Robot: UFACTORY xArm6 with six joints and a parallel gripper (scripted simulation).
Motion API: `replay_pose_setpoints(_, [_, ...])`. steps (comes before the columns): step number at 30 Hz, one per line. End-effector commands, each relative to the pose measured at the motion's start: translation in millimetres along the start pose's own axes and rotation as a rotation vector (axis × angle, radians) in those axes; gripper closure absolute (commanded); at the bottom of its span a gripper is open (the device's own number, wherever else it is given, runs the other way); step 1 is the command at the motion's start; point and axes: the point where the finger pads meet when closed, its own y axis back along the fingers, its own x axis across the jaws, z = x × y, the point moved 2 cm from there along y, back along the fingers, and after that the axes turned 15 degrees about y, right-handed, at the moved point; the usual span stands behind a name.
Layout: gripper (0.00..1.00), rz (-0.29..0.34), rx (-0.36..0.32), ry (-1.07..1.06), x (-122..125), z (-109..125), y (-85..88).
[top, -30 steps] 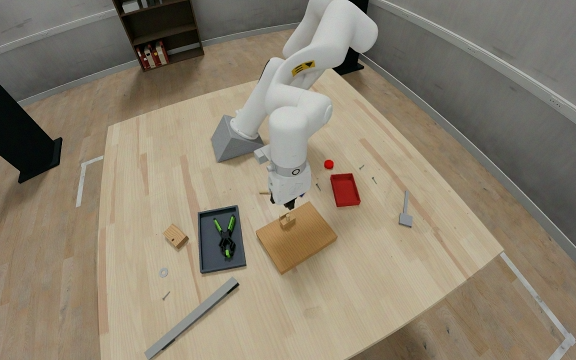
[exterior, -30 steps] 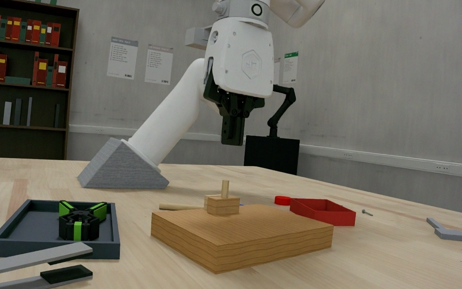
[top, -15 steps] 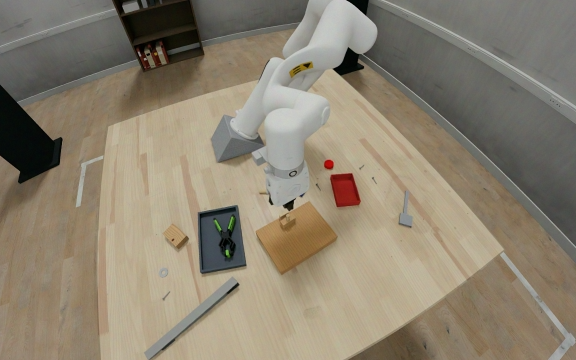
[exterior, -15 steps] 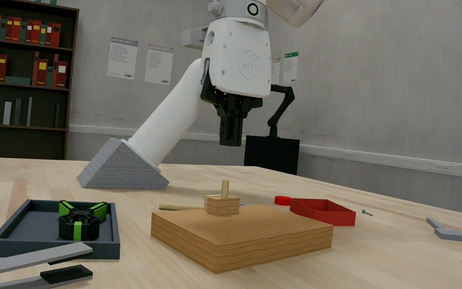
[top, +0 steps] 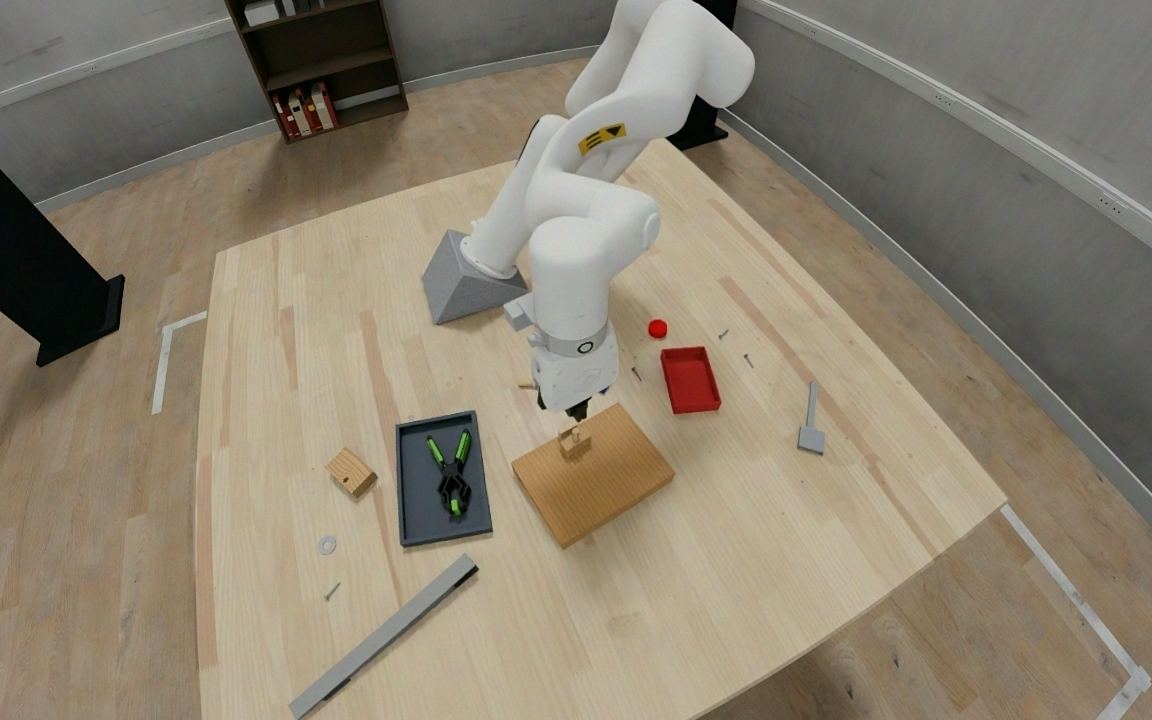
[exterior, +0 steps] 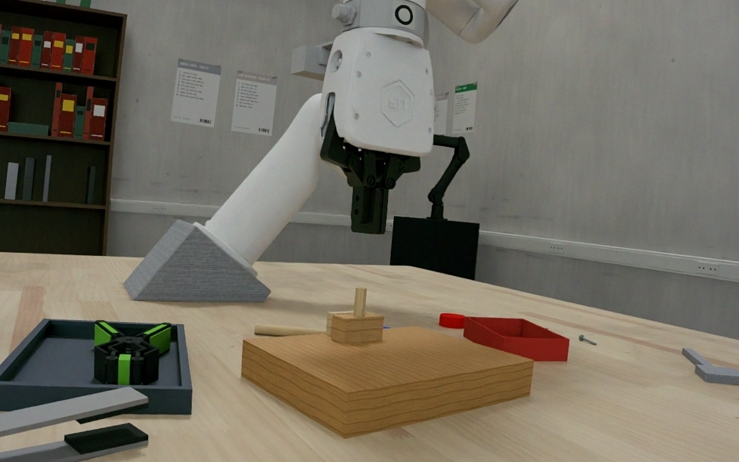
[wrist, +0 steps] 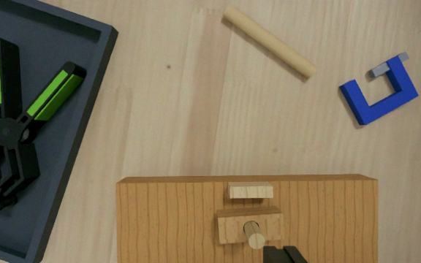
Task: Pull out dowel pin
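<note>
The bench board (top: 593, 472) (exterior: 386, 367) lies on the table. A pale bench stop (wrist: 251, 190) stands near its far edge. The small wooden block (wrist: 246, 220) (exterior: 356, 326) (top: 575, 442) lies flat just in front of the stop, with a narrow gap between them. Its dowel pin (wrist: 254, 234) (exterior: 359, 302) stands upright in the hole. My gripper (exterior: 369, 221) (wrist: 284, 254) (top: 578, 411) is shut and empty, hanging well above the block. The green-and-black spring clamp (wrist: 11, 124) (top: 449, 474) (exterior: 128, 351) lies in the dark tray (top: 441, 477).
A loose dowel (wrist: 269, 41) and a blue C-clamp (wrist: 379, 91) lie on the table beyond the board. A red tray (top: 689, 379) and red cap (top: 657, 328) sit to the right. A spare wooden block (top: 351, 471), grey bar (top: 383, 634) and grey scraper (top: 811, 419) lie around.
</note>
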Motion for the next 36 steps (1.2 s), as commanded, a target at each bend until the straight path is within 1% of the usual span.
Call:
replay_pose_setpoints(1, [1.0, -0.003, -0.003, -0.015, -0.6, 1.0, 1.6])
replay_pose_setpoints(12, [1.0, -0.003, -0.002, -0.097, -0.7, 1.0, 1.6])
replay_pose_setpoints(16, [1.0, -0.003, -0.002, -0.157, -0.7, 1.0, 1.6])
replay_pose_setpoints(27, [1.0, -0.003, -0.001, -0.396, -0.9, 1.0, 1.5])
replay_pose_setpoints(29, [1.0, -0.003, -0.001, -0.396, -0.9, 1.0, 1.5])
replay_pose_setpoints(36, [1.0, -0.003, 0.0, -0.603, -1.1, 1.0, 1.5])
